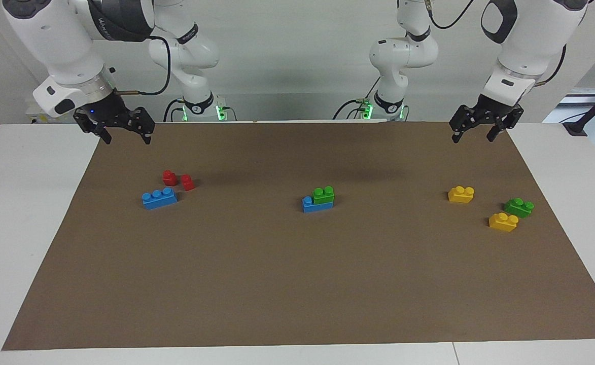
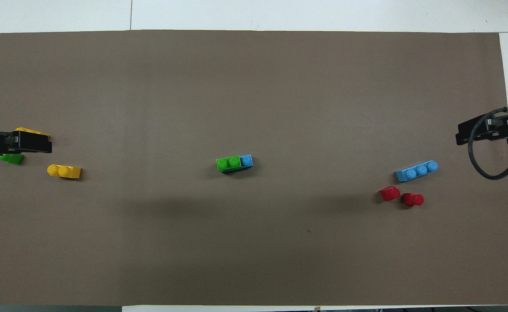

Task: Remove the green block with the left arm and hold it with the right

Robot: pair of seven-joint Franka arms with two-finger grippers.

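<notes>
The green block (image 1: 323, 195) is a bright two-stud brick stacked on a blue brick (image 1: 308, 205) at the middle of the brown mat (image 1: 297, 284). One blue stud shows beside it. The pair also shows in the overhead view, green block (image 2: 228, 163) on the blue brick (image 2: 246, 160). My left gripper (image 1: 473, 136) hangs open and empty, raised over the mat's edge near the robots at the left arm's end. My right gripper (image 1: 126, 134) hangs open and empty, raised over the mat's corner at the right arm's end. Both are well apart from the stack.
At the left arm's end lie a darker green brick (image 1: 519, 207) and two yellow bricks (image 1: 461, 194) (image 1: 503, 221). At the right arm's end lie a blue three-stud brick (image 1: 159, 197) and two small red pieces (image 1: 170, 177) (image 1: 188, 182).
</notes>
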